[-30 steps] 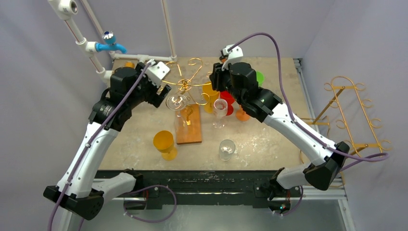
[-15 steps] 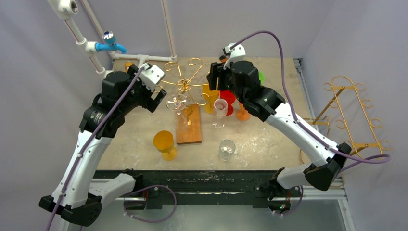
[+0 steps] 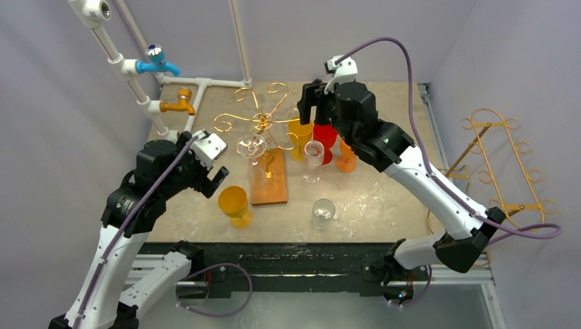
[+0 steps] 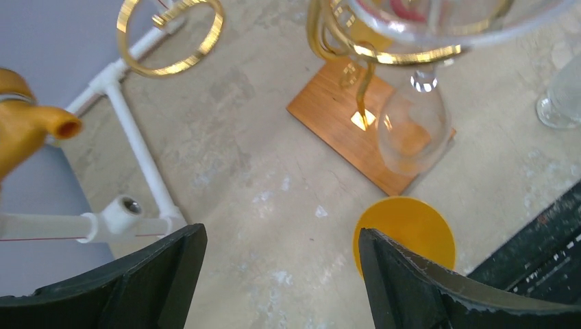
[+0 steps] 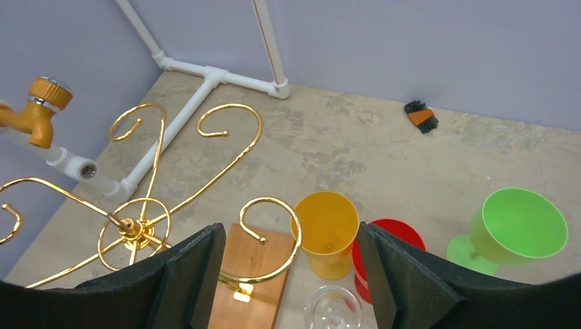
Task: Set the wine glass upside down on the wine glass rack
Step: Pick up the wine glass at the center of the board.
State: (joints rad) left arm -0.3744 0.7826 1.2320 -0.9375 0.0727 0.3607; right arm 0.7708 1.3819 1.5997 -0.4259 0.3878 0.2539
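The gold wine glass rack (image 3: 264,120) rises from a wooden base (image 3: 268,179) mid-table. A clear wine glass (image 3: 252,146) hangs upside down from one of its hooks, free of both grippers. In the left wrist view that glass's bowl (image 4: 414,130) dangles over the base, its foot caught in the rack (image 4: 346,38). My left gripper (image 3: 209,171) is open and empty, well above the table, to the left of the rack. My right gripper (image 3: 310,110) is open and empty above the rack's right side. A second clear wine glass (image 3: 313,156) stands upright right of the base.
A yellow goblet (image 3: 234,204) stands beside my left gripper, and a third clear glass (image 3: 323,211) near the front. Yellow (image 3: 299,133), red (image 3: 324,140) and orange (image 3: 346,161) cups crowd behind the upright glass; a green goblet (image 5: 521,226) too. White pipes with taps (image 3: 179,103) line the back left.
My left arm has drawn back from the rack toward the near left, leaving the glass hanging. My right gripper has opened wider and lifted slightly back.
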